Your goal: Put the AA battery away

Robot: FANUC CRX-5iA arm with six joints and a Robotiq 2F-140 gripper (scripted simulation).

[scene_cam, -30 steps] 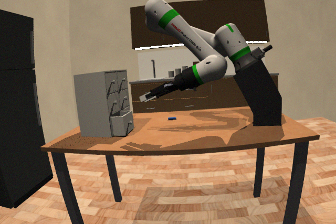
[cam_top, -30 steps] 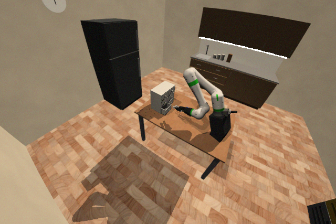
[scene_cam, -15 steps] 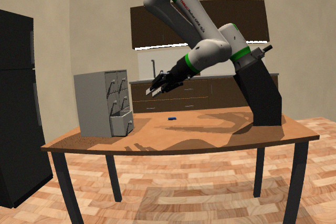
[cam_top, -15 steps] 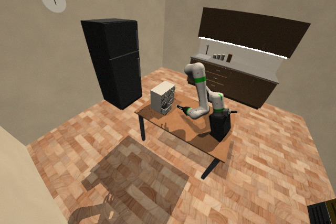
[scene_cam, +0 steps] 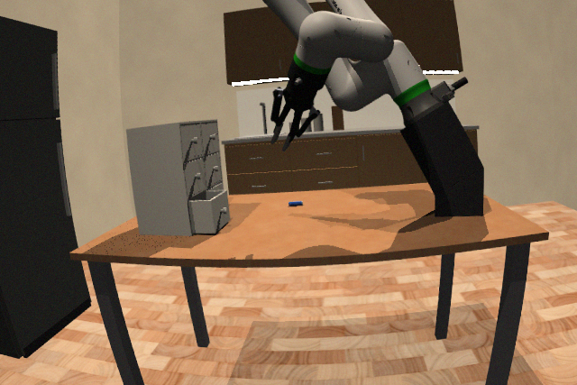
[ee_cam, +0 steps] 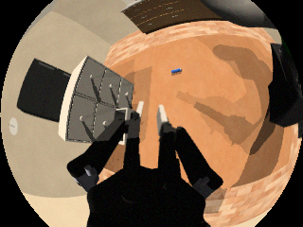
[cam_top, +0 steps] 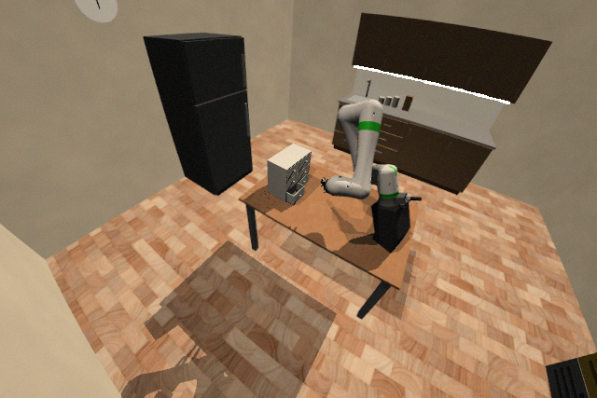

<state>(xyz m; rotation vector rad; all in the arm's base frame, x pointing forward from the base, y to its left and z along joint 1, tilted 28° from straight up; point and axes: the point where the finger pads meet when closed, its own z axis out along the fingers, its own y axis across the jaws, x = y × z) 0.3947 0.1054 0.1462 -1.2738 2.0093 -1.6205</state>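
The chest (cam_top: 277,179) (scene_cam: 158,180) (ee_cam: 64,115) stands upright at the table's left end in the exterior view. Its bottom drawer (cam_top: 295,197) (scene_cam: 203,218) in the column nearer that camera is pulled partly out. I cannot see what lies inside. The other drawers look shut. A blue AA battery (scene_cam: 295,204) (ee_cam: 176,71) lies on its side on the table, apart from the chest; I cannot make it out in the top view. My gripper (cam_top: 323,183) (scene_cam: 279,143) (ee_cam: 150,109) is slightly open, with nothing between the fingers. It hangs above the table, between the chest and the robot's base.
The table (cam_top: 308,217) (scene_cam: 261,236) carries the chest and the robot's black base (cam_top: 391,226) (scene_cam: 447,170). Handles stick out of the drawer fronts. A black fridge (cam_top: 212,118) (scene_cam: 28,176) stands beyond the chest's end, and kitchen cabinets (cam_top: 423,145) (scene_cam: 279,166) stand behind the table.
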